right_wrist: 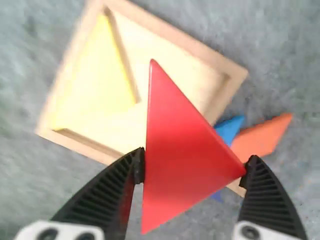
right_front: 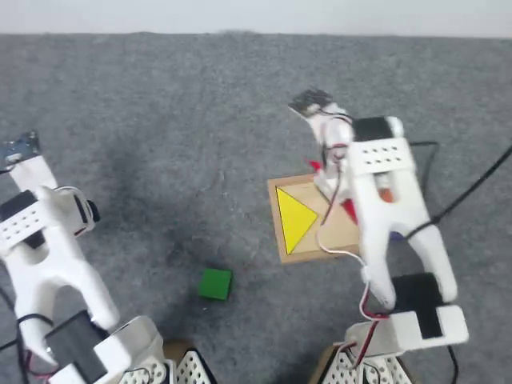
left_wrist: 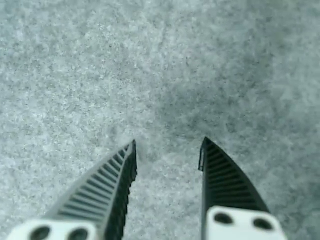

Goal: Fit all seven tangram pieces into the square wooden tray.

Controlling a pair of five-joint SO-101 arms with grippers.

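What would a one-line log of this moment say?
right tool: shut on red triangle above tray | left tool: open over carpet | yellow triangle: in tray

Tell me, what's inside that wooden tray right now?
A yellow triangle lies flat in the wooden tray, with bare floor beside it. The red triangle held in the right gripper covers part of the tray, so that part cannot be seen.

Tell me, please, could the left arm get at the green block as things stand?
Probably yes: the left gripper is open and empty, and only bare carpet lies between that arm and the green block.
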